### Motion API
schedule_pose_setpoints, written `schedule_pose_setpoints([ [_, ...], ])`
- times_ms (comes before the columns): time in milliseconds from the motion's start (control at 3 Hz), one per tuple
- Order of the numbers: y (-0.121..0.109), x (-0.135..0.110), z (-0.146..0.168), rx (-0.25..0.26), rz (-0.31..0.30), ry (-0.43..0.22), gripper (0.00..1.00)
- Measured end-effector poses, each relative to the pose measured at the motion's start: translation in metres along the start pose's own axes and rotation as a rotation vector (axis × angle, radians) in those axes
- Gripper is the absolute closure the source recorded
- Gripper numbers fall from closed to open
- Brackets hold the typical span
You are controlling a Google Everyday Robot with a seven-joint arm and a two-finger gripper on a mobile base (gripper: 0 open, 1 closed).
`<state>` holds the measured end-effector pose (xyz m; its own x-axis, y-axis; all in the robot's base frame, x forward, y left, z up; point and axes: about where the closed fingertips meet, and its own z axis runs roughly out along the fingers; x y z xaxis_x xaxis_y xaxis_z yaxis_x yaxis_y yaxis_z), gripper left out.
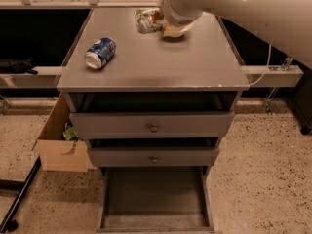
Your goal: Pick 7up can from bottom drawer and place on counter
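**The 7up can is above the counter**

A big white arm reaches in from the top right. Below it is the grey counter. The bottom drawer is pulled out. A cardboard box sits on the floor to the left. A blue and white can lies near the counter's left edge. The 7up can is above the counter, right beside the gripper. The gripper holds it.
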<state>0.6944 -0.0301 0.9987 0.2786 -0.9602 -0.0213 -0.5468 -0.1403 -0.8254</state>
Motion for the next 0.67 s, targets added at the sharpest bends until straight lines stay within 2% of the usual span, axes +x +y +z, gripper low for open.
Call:
schedule_pose_setpoints([
  [333, -0.013, 0.016, 0.013, -0.019, -0.007, 0.034, 1.00],
  [667, -0.022, 0.059, 0.041, -0.077, 0.041, 0.093, 1.00],
])
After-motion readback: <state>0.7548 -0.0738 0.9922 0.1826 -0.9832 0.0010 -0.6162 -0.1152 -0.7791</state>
